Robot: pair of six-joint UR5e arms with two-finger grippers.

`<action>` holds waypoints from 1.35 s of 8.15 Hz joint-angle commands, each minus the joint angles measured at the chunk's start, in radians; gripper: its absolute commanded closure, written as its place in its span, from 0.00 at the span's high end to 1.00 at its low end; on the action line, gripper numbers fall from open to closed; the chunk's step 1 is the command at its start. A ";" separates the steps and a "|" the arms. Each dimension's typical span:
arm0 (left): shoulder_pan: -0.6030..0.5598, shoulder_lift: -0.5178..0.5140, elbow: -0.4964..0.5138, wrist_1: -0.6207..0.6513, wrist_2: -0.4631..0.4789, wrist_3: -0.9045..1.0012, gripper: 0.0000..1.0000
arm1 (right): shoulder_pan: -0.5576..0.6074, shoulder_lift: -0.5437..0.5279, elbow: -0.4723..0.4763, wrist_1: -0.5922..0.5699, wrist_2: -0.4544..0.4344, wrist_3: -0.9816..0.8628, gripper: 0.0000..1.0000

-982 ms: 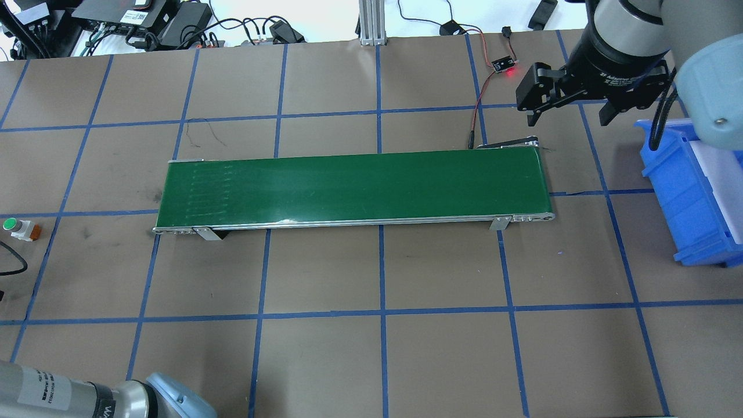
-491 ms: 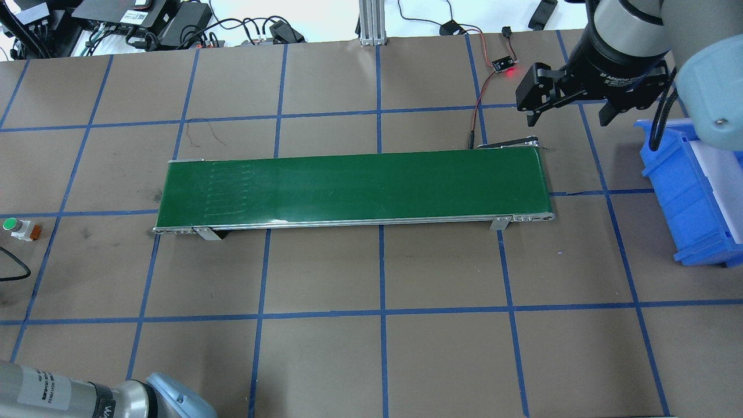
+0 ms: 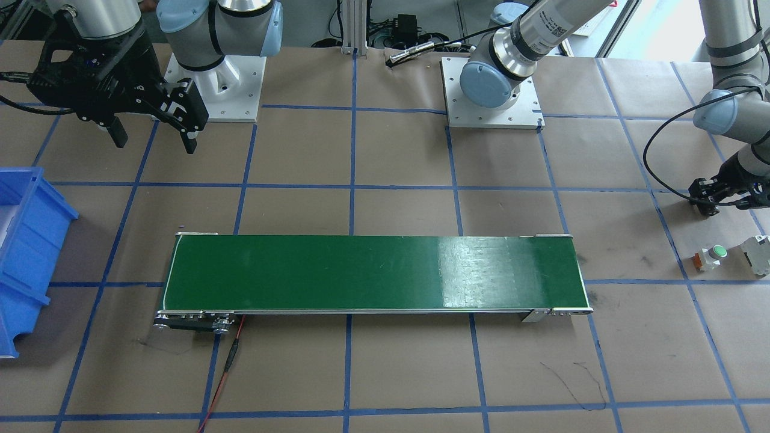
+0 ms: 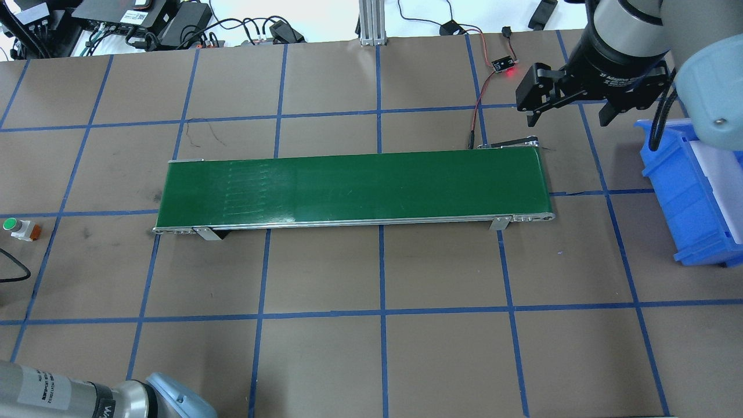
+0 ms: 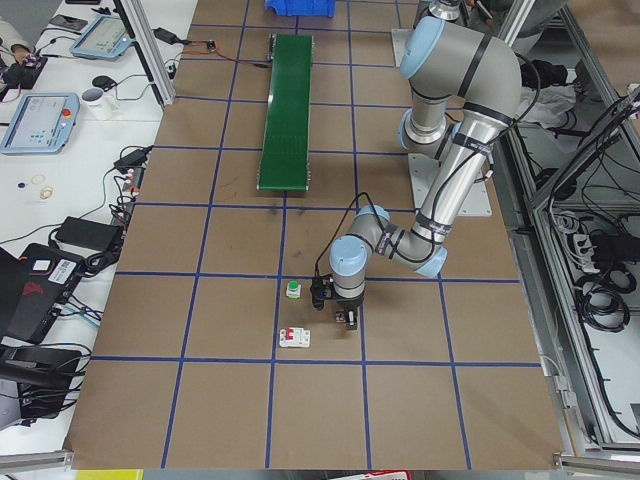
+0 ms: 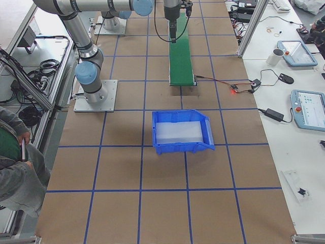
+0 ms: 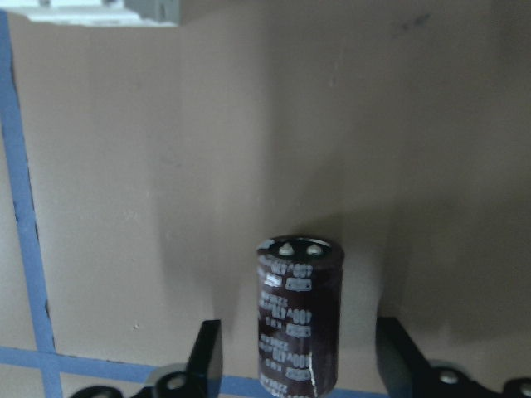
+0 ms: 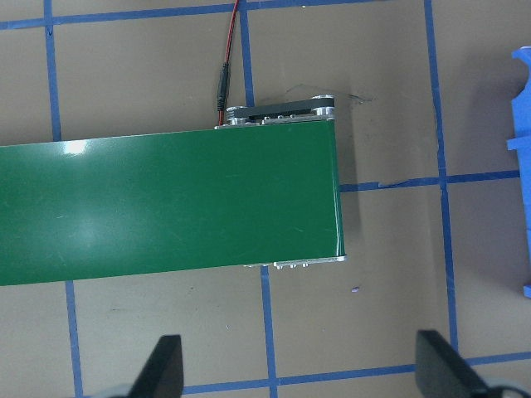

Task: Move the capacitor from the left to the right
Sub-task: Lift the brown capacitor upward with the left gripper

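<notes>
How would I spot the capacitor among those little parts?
Look past the end of the green belt to the left hand, low over the brown table. Between its fingers is the capacitor: a stubby dark cylinder with pale print and a silvery end, unlike the green-topped button and white block nearby.

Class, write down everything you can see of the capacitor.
The capacitor is a stubby dark brown cylinder with pale printed markings down its sleeve and a silvery end bearing two small terminals. It rests on the brown paper, apparently on its side, between the left gripper's open jaws, which flank it without touching.
</notes>
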 commanded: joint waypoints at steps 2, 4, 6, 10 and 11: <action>0.000 0.000 -0.002 -0.001 0.007 0.020 0.02 | 0.000 0.000 0.000 0.000 0.000 0.002 1.00; 0.000 0.004 -0.002 0.000 0.004 0.022 0.00 | 0.000 -0.001 0.000 0.000 0.000 0.002 1.00; -0.008 0.068 0.000 -0.012 0.030 0.011 0.00 | 0.000 -0.001 0.000 0.000 0.000 0.002 1.00; -0.136 0.281 0.001 -0.219 0.099 -0.143 0.00 | 0.000 -0.001 -0.002 0.000 0.000 0.011 1.00; -0.238 0.318 -0.003 -0.253 0.099 -0.261 0.00 | 0.000 -0.001 -0.002 0.000 0.000 0.012 1.00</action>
